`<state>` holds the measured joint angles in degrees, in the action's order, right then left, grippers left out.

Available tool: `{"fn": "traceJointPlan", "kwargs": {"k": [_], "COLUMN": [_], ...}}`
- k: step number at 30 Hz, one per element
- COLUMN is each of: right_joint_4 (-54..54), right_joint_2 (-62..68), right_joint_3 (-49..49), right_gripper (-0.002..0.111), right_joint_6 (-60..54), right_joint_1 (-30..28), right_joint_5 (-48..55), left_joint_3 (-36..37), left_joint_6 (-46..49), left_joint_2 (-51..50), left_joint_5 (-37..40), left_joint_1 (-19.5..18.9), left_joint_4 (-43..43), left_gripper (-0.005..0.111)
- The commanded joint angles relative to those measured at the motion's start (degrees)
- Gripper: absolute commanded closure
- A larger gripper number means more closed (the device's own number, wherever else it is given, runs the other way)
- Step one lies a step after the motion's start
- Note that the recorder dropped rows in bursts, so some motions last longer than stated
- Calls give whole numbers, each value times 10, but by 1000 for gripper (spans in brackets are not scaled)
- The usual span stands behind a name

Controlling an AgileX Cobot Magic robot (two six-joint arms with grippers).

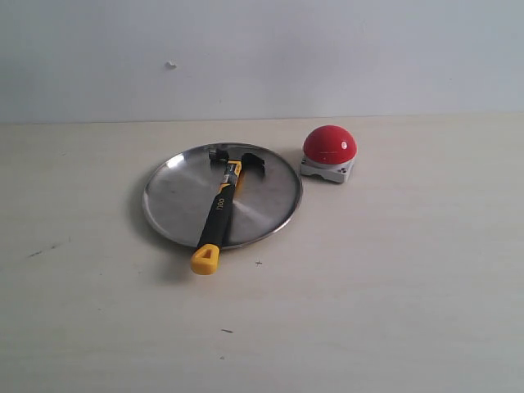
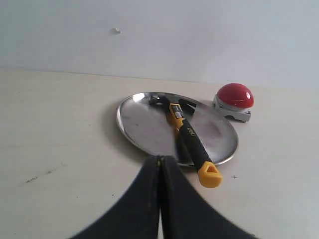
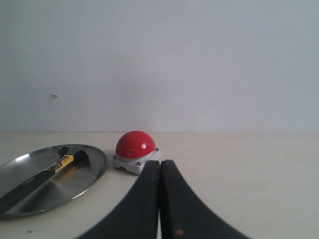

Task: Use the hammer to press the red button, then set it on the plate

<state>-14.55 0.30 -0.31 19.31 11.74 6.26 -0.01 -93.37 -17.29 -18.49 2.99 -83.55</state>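
The hammer lies across the steel plate, its dark head at the far rim and its yellow handle end hanging over the near rim onto the table. Just right of the plate stands the red button on its grey base. Neither gripper shows in the exterior view. In the left wrist view my left gripper is shut and empty, high above the table and well back from the plate and the hammer. My right gripper is shut on nothing, high above the table and well back from the button.
A pale wooden table carries everything, with a plain light wall behind it. A few small dark marks dot the tabletop.
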Motion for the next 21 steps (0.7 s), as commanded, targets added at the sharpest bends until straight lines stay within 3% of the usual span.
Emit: {"fn": "traceJointPlan", "kwargs": {"k": [1, 5, 21], "right_joint_4": [58, 65, 67], "right_joint_2": [-3, -3, -3], "right_joint_3": [3, 3, 3], "right_gripper": [108, 108, 108], "right_joint_6": [-47, -8, 8], "right_joint_1": [-30, -74, -74], "right_joint_5": [-9, -6, -6], "left_joint_3": [0, 0, 0], "left_joint_6": [0, 0, 0], "left_joint_2": [-1, -1, -1], "left_joint_5": [-1, -1, -1], "left_joint_1": [5, 5, 5], "left_joint_4": [-1, -1, -1], "left_gripper": [107, 107, 107]}}
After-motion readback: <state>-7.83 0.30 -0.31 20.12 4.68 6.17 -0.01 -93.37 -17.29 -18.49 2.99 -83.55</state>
